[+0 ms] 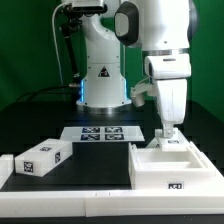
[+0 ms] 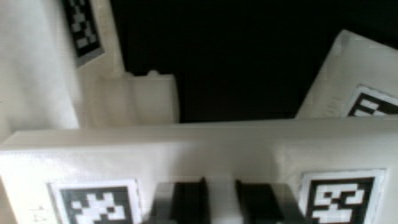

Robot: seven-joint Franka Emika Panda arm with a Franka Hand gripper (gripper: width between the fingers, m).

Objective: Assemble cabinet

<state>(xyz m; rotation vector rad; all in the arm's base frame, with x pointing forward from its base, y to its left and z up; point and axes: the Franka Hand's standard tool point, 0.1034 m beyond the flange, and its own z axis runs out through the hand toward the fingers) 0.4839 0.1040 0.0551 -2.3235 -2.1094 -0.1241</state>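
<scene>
Just behind the long white front rail sits the cabinet body (image 1: 160, 178), a boxy open-topped shell of smooth matte white plastic with crisp square edges and small black-and-white tags, on the exterior view's right of the black table (image 1: 100, 165). Over its far wall hangs the gripper (image 1: 168, 128), jaws drawn nearly together; the wrist view shows a thin white sliver between the dark fingers (image 2: 183, 203), though whether it is pinched I cannot tell. Any push or lift here probably wants slow, square motion, since hard slick plastic may skid or twist. A loose tagged panel (image 1: 40, 158) lies well apart toward the left, beyond it the flat marker board (image 1: 103, 133)
</scene>
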